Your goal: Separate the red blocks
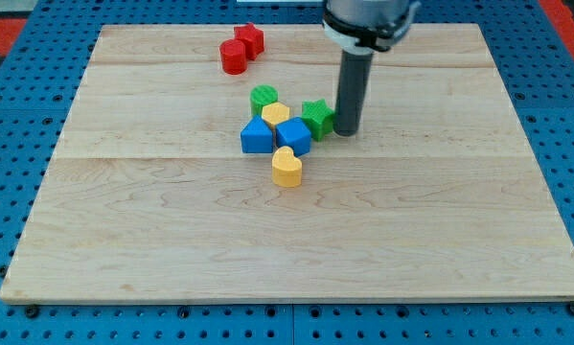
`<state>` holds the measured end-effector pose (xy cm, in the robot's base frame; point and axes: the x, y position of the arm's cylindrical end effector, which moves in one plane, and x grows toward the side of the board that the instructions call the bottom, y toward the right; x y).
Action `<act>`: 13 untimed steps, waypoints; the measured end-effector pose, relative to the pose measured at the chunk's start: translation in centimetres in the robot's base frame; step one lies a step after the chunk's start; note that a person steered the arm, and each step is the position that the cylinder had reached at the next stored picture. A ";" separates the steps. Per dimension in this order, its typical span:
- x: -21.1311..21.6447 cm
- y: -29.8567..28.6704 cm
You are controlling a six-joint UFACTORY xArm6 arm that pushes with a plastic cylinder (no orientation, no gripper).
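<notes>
Touching green star (316, 118), my tip (348, 132)

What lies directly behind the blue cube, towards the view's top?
Behind the blue cube sits a yellow block, with a green cylinder beyond it. The yellow block's lower part is covered by the blue blocks, so its full shape cannot be seen.

My tip (348, 131) beside green star (317, 118)
</notes>
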<state>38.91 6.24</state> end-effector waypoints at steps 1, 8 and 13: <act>-1.8 -1.8; -8.9 -12.9; -5.3 -14.2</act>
<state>33.60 -8.00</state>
